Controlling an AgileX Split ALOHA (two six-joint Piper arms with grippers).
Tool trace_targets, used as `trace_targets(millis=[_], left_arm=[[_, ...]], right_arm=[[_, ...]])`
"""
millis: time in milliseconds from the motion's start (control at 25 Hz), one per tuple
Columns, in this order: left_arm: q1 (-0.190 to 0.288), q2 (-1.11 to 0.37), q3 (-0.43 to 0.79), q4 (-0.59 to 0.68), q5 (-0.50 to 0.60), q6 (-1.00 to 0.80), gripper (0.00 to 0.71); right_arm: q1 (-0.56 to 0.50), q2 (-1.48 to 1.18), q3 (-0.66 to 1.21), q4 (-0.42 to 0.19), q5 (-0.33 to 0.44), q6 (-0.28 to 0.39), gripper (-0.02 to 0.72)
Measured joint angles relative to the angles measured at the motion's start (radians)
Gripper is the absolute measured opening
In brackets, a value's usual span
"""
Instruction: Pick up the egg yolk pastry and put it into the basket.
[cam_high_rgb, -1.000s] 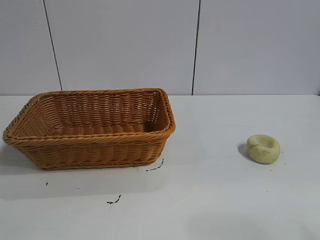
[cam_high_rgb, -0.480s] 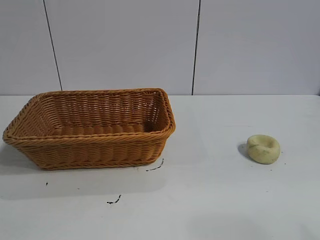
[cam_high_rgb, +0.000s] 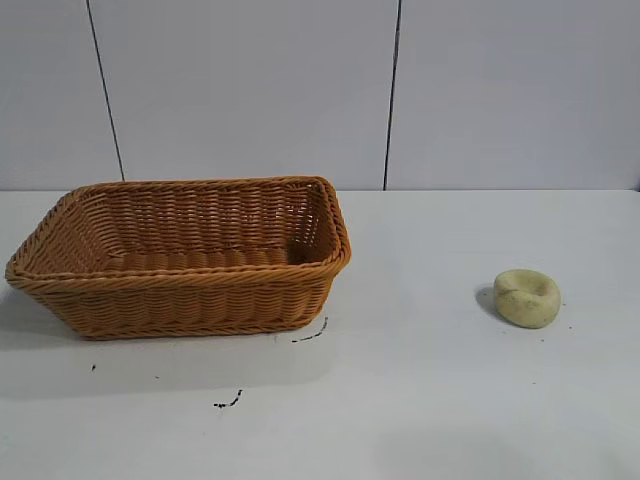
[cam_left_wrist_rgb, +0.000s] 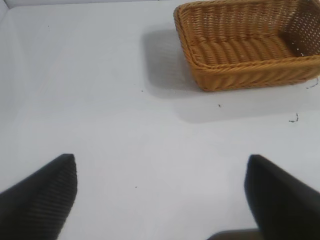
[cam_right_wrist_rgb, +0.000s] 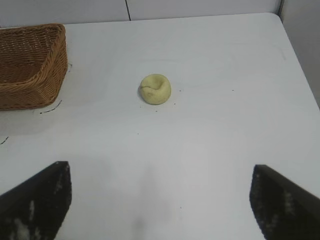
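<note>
The egg yolk pastry, a small pale yellow-green lump with a dented top, lies on the white table at the right; it also shows in the right wrist view. The orange-brown wicker basket stands at the left, empty; the left wrist view shows it too. Neither arm shows in the exterior view. My right gripper is open and empty, well short of the pastry. My left gripper is open and empty over bare table, apart from the basket.
The white table carries a few small dark marks near the basket's front. A grey panelled wall stands behind. The table's edge and corner show in the right wrist view.
</note>
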Motion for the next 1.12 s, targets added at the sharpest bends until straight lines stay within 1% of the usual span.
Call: trace_targets(millis=[240,400,800,1120], left_arm=[[0.000,0.000,0.000,0.000,0.000,0.000,0.693],[0.000,0.000,0.000,0.000,0.000,0.000,0.693],[0.000,0.000,0.000,0.000,0.000,0.000,0.693],[0.000,0.000,0.000,0.000,0.000,0.000,0.693]], right_arm=[[0.000,0.001,0.000,0.000,0.000,0.000,0.696],[0.000,0.080,-0.015,0.004,0.000,0.000,0.696],[0.000,0.562,-0.110,0.028,-0.006,0.000,0.696],[0.000,1.017,-0.255,0.032,-0.083,0.000,0.696]])
